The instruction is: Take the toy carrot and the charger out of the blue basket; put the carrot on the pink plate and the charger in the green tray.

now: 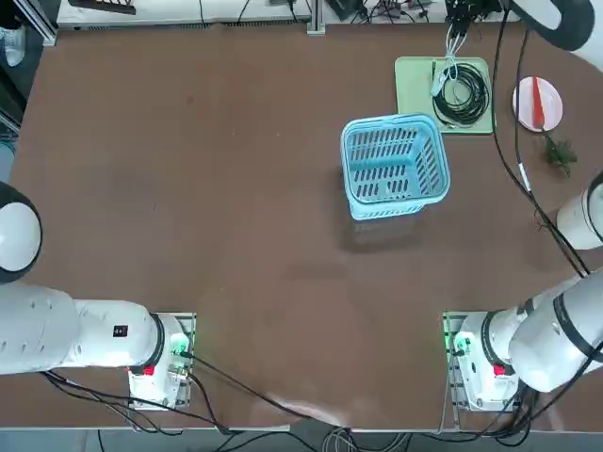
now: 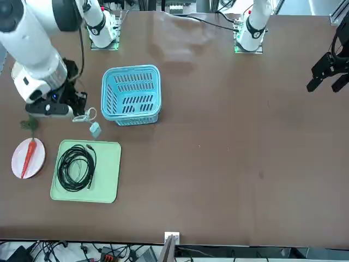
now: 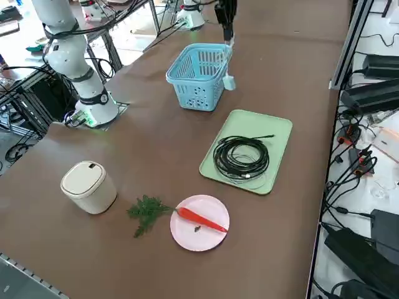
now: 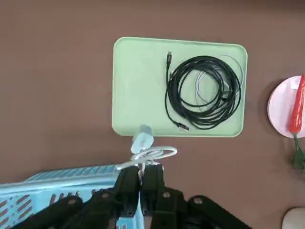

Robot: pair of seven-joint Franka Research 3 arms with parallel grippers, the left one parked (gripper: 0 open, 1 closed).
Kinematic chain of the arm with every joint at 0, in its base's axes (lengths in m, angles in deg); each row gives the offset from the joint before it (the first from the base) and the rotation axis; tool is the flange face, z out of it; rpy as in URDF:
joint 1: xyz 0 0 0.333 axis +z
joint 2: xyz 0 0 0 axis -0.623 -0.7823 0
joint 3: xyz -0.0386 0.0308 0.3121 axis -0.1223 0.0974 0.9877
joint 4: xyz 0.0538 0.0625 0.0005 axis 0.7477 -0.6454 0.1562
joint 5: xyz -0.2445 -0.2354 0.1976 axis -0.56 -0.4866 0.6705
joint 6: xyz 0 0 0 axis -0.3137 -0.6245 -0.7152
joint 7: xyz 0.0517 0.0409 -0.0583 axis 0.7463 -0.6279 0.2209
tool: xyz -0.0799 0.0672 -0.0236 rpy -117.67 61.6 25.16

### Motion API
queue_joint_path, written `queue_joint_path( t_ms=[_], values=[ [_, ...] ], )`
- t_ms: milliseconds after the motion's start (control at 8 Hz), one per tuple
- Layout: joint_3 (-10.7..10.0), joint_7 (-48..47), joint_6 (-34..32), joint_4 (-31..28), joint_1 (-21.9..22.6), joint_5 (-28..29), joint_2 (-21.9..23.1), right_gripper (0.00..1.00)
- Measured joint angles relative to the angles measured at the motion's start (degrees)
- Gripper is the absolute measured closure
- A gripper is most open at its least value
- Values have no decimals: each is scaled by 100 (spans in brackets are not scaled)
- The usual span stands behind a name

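My right gripper [image 4: 141,172] is shut on the thin pale cord of the charger [image 4: 142,139]. The whitish plug block dangles below it, over the near edge of the green tray [image 4: 138,81], between that tray and the blue basket [image 4: 57,183]. From overhead the gripper [image 1: 458,36] hangs above the tray [image 1: 415,85], with the charger [image 1: 440,87] under it. The basket [image 1: 393,166] looks empty. On the pink plate [image 1: 551,99] lies the toy carrot [image 1: 537,102], its green leaves [image 1: 561,151] reaching past the rim onto the table.
A coiled black cable [image 1: 464,94] fills much of the green tray. A white lidded bin [image 3: 88,185] stands on the table near the plate. Loose cables run along the table's far edge.
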Motion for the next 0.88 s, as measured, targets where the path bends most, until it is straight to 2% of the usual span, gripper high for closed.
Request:
queue_joint_path(
  t_ms=[375, 875],
  values=[
    [-1, 323, 500, 25, -318, 254, -513, 94],
    [37, 336, 884, 32, -314, 305, -999, 94]
  ],
)
